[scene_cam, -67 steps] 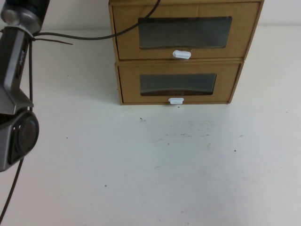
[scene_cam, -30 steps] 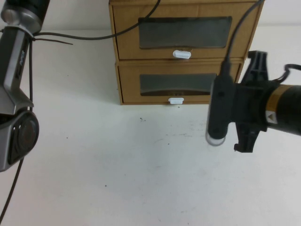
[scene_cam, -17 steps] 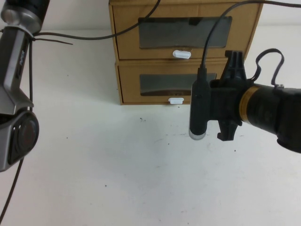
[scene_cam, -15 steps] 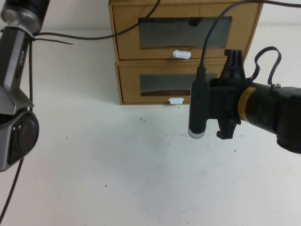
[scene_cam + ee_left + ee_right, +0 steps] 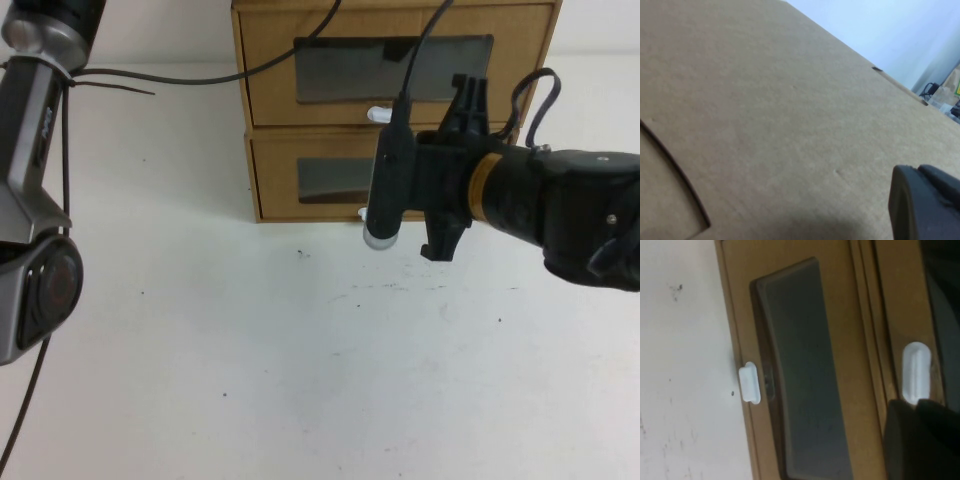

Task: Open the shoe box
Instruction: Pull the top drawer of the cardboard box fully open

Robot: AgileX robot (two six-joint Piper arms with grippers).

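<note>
The right gripper (image 5: 452, 170) hangs before the lower shoe box (image 5: 275, 185), under the upper shoe box (image 5: 268, 60); whether it is open or closed cannot be told. The upper tab (image 5: 916, 372) lies just beside it, and the lower tab (image 5: 749, 383) well apart. The boxes are matte brown cardboard with dark rectangular windows (image 5: 800, 385) and rounded white tabs. The left gripper (image 5: 925, 205) is close to a plain cardboard surface (image 5: 765, 100), its state also unclear.

Setting: robotics test lab, bench set-up.
Evidence: bare white counter (image 5: 300, 380), lightly scuffed and speckled. A grey-and-black left arm (image 5: 30, 190) and a black right arm (image 5: 560, 210) with a yellow band stand over it. Loose black cables (image 5: 180, 78) trail across the counter, and a cylindrical camera (image 5: 385, 185) is mounted at the right arm's wrist.
Props on the counter: upper shoe box (image 5: 265, 70) stacked on lower shoe box (image 5: 272, 185) — plain cardboard, each with a dark window and a white pull tab.
</note>
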